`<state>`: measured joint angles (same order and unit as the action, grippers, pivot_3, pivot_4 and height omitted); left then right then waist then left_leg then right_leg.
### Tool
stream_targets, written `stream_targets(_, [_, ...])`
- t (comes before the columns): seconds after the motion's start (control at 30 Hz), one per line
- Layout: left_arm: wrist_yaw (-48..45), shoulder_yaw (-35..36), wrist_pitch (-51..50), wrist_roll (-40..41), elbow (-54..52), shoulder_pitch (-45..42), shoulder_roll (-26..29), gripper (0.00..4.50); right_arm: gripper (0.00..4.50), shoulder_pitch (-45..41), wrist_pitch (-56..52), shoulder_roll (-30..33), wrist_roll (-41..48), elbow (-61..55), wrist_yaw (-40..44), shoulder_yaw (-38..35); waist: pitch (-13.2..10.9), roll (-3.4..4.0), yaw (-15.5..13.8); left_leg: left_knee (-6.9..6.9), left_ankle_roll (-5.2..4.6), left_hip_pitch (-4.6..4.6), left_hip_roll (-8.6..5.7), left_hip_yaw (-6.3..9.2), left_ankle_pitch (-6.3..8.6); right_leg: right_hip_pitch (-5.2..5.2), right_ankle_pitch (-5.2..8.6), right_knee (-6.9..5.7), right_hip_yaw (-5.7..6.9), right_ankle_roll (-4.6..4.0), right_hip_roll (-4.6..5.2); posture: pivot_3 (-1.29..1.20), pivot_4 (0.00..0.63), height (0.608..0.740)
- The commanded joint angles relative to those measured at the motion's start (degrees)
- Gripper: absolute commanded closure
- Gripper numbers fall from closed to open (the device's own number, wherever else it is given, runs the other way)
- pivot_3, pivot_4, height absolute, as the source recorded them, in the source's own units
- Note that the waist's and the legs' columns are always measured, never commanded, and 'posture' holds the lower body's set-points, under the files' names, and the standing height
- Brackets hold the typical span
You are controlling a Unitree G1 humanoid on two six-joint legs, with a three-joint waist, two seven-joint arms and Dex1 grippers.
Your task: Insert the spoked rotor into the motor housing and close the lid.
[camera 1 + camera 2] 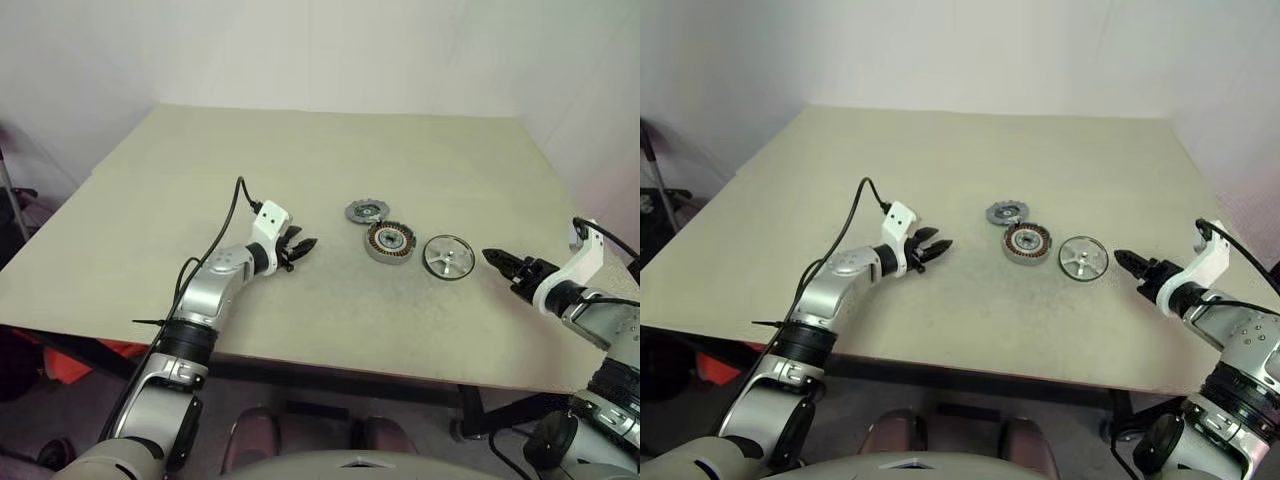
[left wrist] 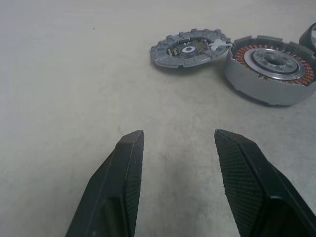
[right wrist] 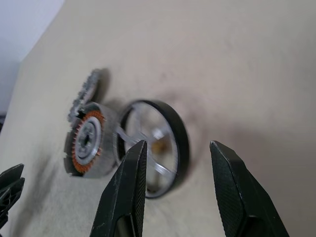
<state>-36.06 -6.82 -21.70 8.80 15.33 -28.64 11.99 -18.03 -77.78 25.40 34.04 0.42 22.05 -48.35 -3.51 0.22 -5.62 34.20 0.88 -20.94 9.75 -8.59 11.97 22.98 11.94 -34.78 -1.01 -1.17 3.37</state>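
The spoked rotor (image 1: pixel 448 257) lies flat on the table, a dark ring with silvery spokes, just right of the motor housing (image 1: pixel 390 241) with its copper coils. The lid (image 1: pixel 366 211), grey with a notched rim, rests behind the housing and touches it. My right gripper (image 1: pixel 497 259) hovers open a little right of the rotor, nothing between its fingers; the rotor (image 3: pixel 153 148) and housing (image 3: pixel 88 140) lie ahead of it in the right wrist view. My left gripper (image 1: pixel 303 246) stands open and empty left of the housing; lid (image 2: pixel 190 48) and housing (image 2: pixel 271 66) lie ahead of its fingertips.
The beige table (image 1: pixel 300 160) has broad bare room on all sides of the three parts. Its front edge runs just below both arms, and a wall stands behind the far edge.
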Motion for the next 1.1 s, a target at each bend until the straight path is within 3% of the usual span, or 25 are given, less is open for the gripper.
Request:
stream_targets(0.03, [-0.7, -0.2, 0.9, -0.1, -0.9, -1.2, 0.5, 2.07, 2.28, 1.1, 2.2, -0.7, 1.5, 2.7, -0.5, -1.6, 0.0, 0.01, 0.0, 0.00, 0.00, 0.00, 0.00, 0.00, 0.00, 0.00, 0.00, 0.01, 0.00, 0.00, 0.00, 0.00, 0.000, 0.740])
stream_targets(0.37, [-0.7, -0.2, 1.0, -0.6, -0.7, -1.3, 0.9, 2.07, 2.28, -0.9, 7.0, -5.3, 4.1, 6.7, -2.1, 1.0, 0.0, 0.05, 0.5, -0.02, 0.16, 0.26, 0.07, 0.01, -0.10, -0.07, 0.00, -0.01, 0.04, 0.02, 0.00, 0.00, 0.000, 0.740])
stream_targets(0.83, [0.1, 0.3, 0.9, -1.2, -0.9, -0.7, 1.3, 2.07, 2.28, -4.0, 8.3, -6.5, 6.4, 7.6, -3.4, 6.3, 0.0, 0.07, 0.7, -0.18, 0.22, 0.14, 0.11, -0.02, -0.14, 0.06, -0.10, 0.02, 0.23, -0.18, 0.00, 0.00, 0.000, 0.740])
stream_targets(0.93, [0.3, 0.4, 1.1, -1.2, -0.5, -0.9, 1.3, 2.07, 2.89, -4.1, 8.7, -6.8, 6.5, 7.8, -4.1, 7.3, 0.0, 0.07, 0.4, -0.18, 0.21, 0.08, 0.13, -0.03, -0.13, 0.06, -0.10, 0.05, 0.31, -0.18, 0.01, 0.00, 0.000, 0.740])
stream_targets(1.07, [0.5, 0.3, 1.3, -1.2, -0.1, -1.1, 1.1, 2.07, 4.08, -4.6, 9.5, -6.5, 7.3, 8.3, -5.2, 7.8, 0.0, 0.06, 0.2, -0.17, 0.21, 0.16, 0.13, -0.03, -0.14, -0.02, -0.10, 0.05, 0.32, -0.17, 0.03, 0.00, 0.000, 0.740])
stream_targets(1.1, [0.5, 0.3, 1.4, -1.2, 0.0, -1.0, 1.1, 2.07, 4.08, -4.8, 9.8, -6.4, 7.6, 8.5, -5.5, 7.8, 0.0, 0.06, 0.1, -0.17, 0.23, 0.18, 0.13, -0.03, -0.15, -0.05, -0.09, 0.05, 0.33, -0.16, 0.04, 0.00, 0.000, 0.740])
